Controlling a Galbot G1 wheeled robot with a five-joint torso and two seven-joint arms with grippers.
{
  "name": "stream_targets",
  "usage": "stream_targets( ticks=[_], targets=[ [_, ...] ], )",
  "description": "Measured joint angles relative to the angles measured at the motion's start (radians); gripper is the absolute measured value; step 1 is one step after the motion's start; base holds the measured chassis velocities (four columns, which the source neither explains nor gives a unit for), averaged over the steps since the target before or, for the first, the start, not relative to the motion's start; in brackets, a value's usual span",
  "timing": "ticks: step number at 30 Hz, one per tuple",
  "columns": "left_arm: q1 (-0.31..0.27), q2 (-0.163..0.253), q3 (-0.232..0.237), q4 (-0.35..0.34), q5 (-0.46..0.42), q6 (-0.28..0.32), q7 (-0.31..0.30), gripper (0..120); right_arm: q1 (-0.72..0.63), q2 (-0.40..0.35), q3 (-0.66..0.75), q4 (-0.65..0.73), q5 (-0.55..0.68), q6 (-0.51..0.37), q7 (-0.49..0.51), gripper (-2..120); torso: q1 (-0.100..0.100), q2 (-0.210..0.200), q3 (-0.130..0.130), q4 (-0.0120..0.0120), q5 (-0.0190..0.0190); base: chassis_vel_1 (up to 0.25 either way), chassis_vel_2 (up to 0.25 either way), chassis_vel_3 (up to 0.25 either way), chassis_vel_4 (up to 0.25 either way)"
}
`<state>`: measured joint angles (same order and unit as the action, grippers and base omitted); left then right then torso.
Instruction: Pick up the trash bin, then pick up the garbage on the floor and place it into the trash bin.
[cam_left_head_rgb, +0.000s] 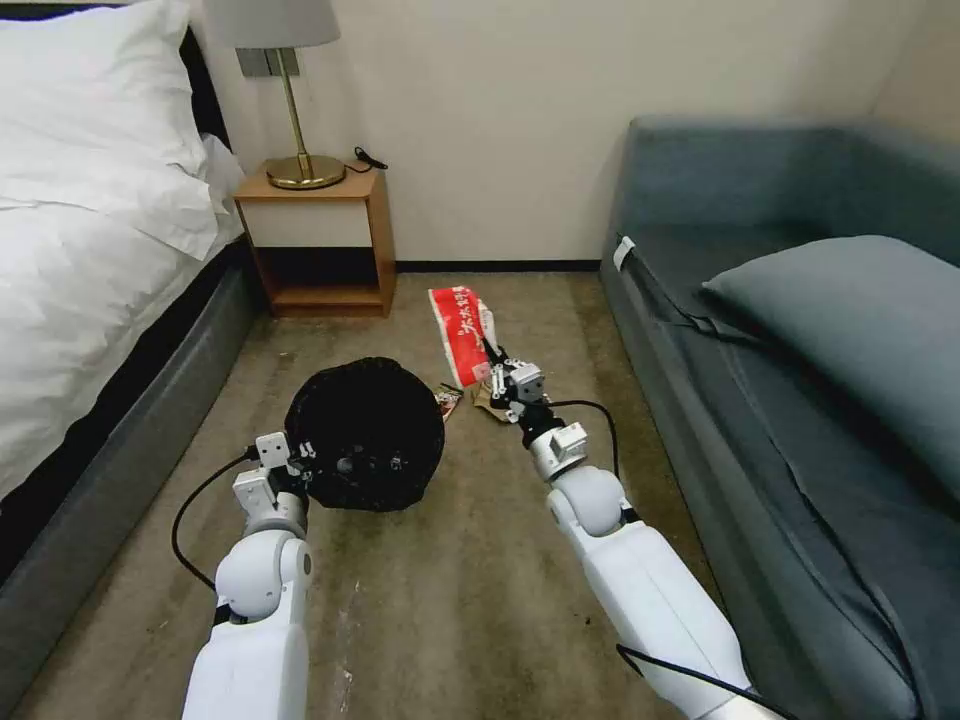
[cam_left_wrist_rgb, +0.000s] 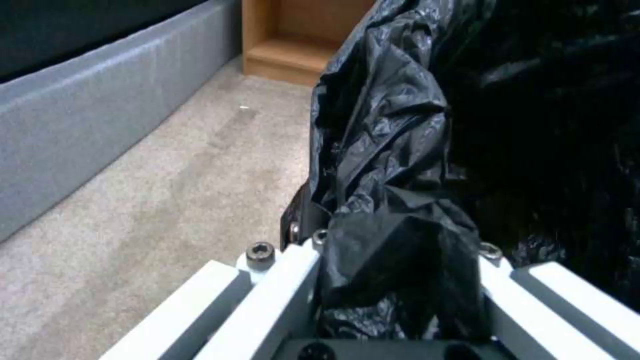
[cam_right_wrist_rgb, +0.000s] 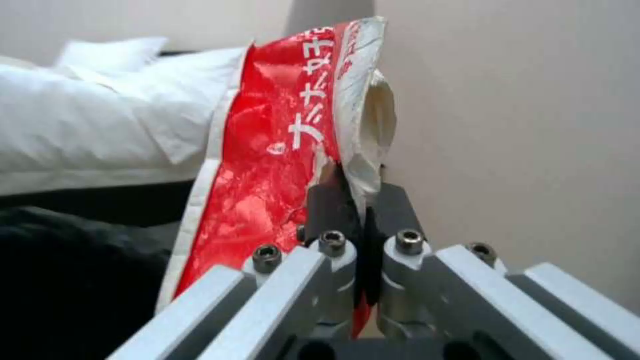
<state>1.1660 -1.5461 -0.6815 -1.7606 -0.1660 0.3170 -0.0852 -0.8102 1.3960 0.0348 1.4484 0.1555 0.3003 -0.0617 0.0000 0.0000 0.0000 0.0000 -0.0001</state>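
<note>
On the beige carpet (cam_left_head_rgb: 460, 560) between the white-sheeted bed (cam_left_head_rgb: 90, 260) on the left and the grey-blue sofa (cam_left_head_rgb: 800, 330) on the right, the small round trash bin with its black plastic bag liner (cam_left_head_rgb: 365, 433) sits held at its near-left rim by the left gripper (cam_left_head_rgb: 300, 462). In the left wrist view the fingers are pressed together on a fold of the crinkled black liner (cam_left_wrist_rgb: 393, 240), which bunches up between them. To the right of the bin, the right gripper (cam_left_head_rgb: 497, 368) is pinching the lower edge of a red-and-white crinkly packet (cam_left_head_rgb: 460, 333), which stands tilted up and away toward the far wall; in the right wrist view the dark pads (cam_right_wrist_rgb: 327, 205) are closed tight on the packet's torn white edge (cam_right_wrist_rgb: 280, 150). On the floor just beside the bin's right side lies a small gold-brown wrapper (cam_left_head_rgb: 448, 401), and a tan paper wad (cam_left_head_rgb: 484, 399) shows just under the right gripper. A wooden nightstand (cam_left_head_rgb: 320, 245) with a brass lamp (cam_left_head_rgb: 300, 165) stands at the far left by the wall.
</note>
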Motion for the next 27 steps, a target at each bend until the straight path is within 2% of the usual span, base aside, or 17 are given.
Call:
stream_targets(
  ticks=[17, 27],
  targets=[
    [-0.002, -0.005, 0.002, -0.015, 0.014, 0.001, 0.001, 1, -0.018, 0.007, -0.145, 0.036, 0.005, 0.002, -0.019, 0, 0.0, 0.0, 0.0, 0.0, 0.0001, 0.0, 0.0, 0.0, 0.0],
    [-0.001, -0.014, 0.011, -0.015, 0.024, 0.001, 0.001, 1, 0.003, 0.04, -0.188, -0.078, -0.043, 0.029, -0.016, 0, 0.0, 0.0, 0.0, 0.0, 0.0, 0.0, 0.0, 0.0, 0.0]
  ],
)
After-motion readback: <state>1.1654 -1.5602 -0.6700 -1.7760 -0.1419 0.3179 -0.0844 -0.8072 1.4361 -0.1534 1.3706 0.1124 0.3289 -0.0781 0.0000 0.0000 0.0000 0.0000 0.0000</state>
